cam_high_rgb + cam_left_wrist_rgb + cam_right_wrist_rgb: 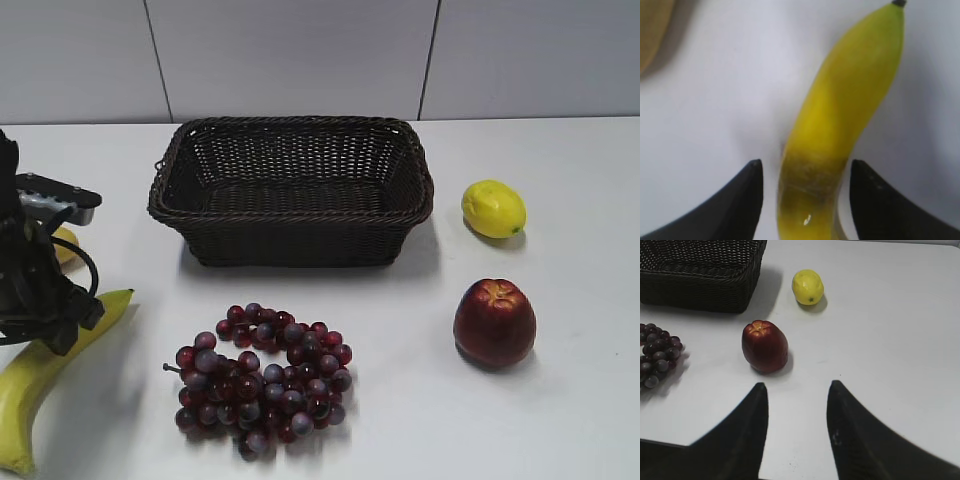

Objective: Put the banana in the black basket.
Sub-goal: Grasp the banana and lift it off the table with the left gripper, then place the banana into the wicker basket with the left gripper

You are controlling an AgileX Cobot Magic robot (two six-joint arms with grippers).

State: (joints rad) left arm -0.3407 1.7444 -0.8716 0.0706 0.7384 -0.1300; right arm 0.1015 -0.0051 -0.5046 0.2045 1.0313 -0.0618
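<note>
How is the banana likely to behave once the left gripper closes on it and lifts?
The banana looks stiff, so it should probably lift as one piece without drooping. The left gripper straddles it near its middle, so it should stay fairly balanced. Its smooth, glossy, rounded skin might slip or twist between the fingers unless squeezed firmly.

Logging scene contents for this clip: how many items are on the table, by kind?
banana: 1
orange-yellow fruit, mostly hidden behind the left arm: 1
grape bunch: 1
apple: 1
lemon: 1
black basket: 1
Total: 6
</note>
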